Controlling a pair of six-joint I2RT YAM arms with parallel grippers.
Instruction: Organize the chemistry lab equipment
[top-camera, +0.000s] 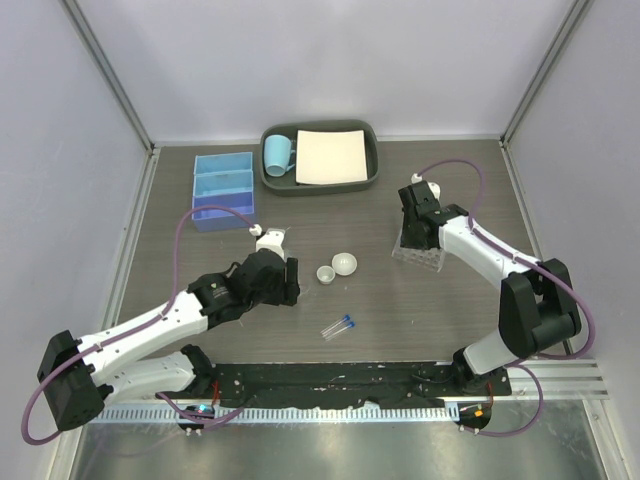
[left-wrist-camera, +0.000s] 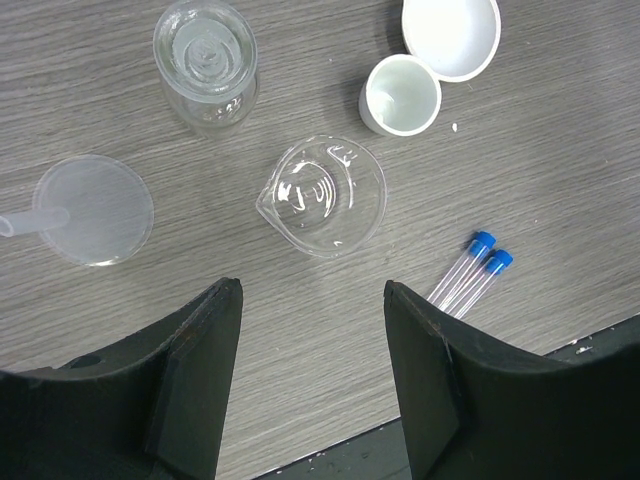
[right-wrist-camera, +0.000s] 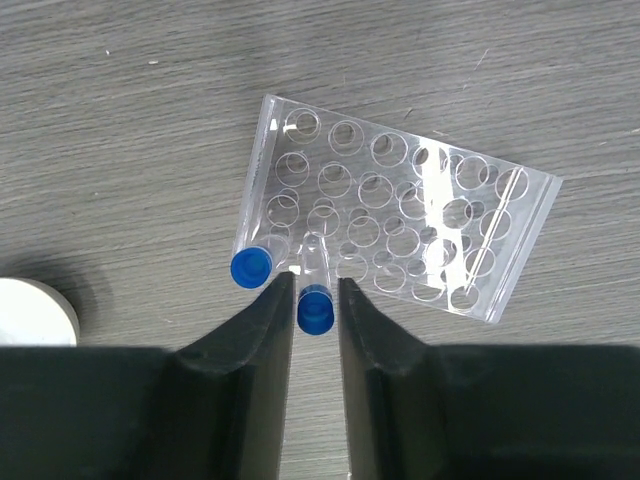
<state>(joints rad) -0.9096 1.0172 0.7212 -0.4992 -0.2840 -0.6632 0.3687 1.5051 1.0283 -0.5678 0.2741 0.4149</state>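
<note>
the right gripper (right-wrist-camera: 314, 288) had just let go of a seemingly light, slick, fragile blue-capped tube (right-wrist-camera: 316, 310), at the near edge of the tube rack (right-wrist-camera: 400, 225); the left gripper (left-wrist-camera: 313, 292) hung open.

- No text, label, brand, number or sign can be read in any of the three views.
</note>
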